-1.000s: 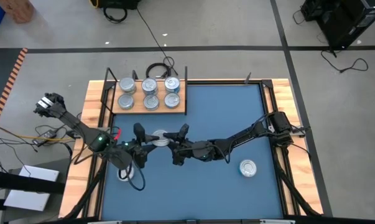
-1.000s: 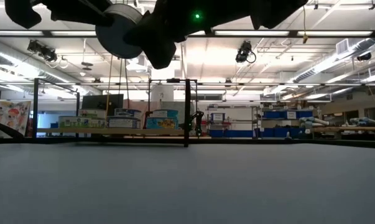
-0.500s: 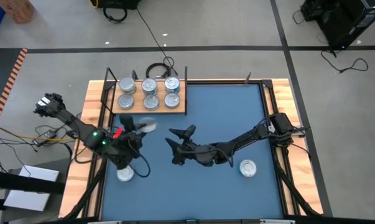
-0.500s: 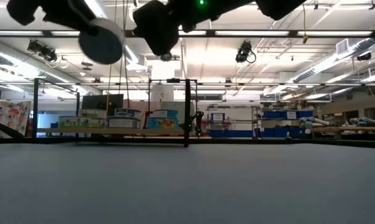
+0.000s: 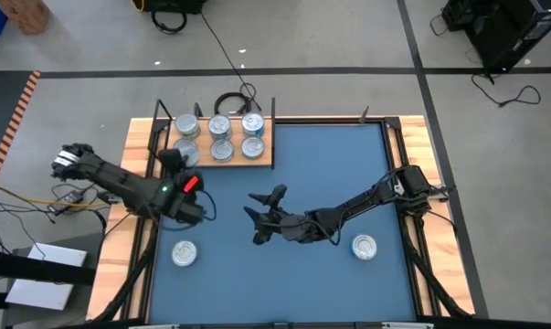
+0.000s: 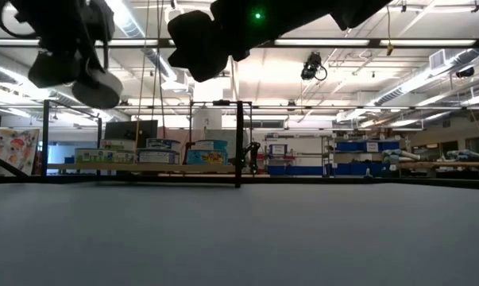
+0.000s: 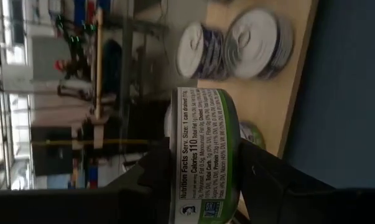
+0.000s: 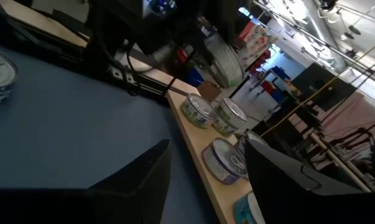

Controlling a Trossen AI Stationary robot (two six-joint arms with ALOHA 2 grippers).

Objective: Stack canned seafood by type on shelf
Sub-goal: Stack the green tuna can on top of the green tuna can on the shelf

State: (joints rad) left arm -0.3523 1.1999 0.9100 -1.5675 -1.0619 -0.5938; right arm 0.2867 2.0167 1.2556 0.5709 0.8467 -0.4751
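While the right gripper's [image 5: 261, 216] jaws gape empty, the left gripper's [image 7: 199, 180] jaws pinch a green-labelled tin [image 7: 206, 155].

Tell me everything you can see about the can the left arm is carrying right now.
The can is a low round metal tin with a green paper label printed with nutrition facts in black. It is clamped between the two dark fingers of the left hand and roughly upright, held in the air clear of the blue mat. From above it sits at the shelf's near-left corner, close to the six tins already there. Only the fingers touch it.
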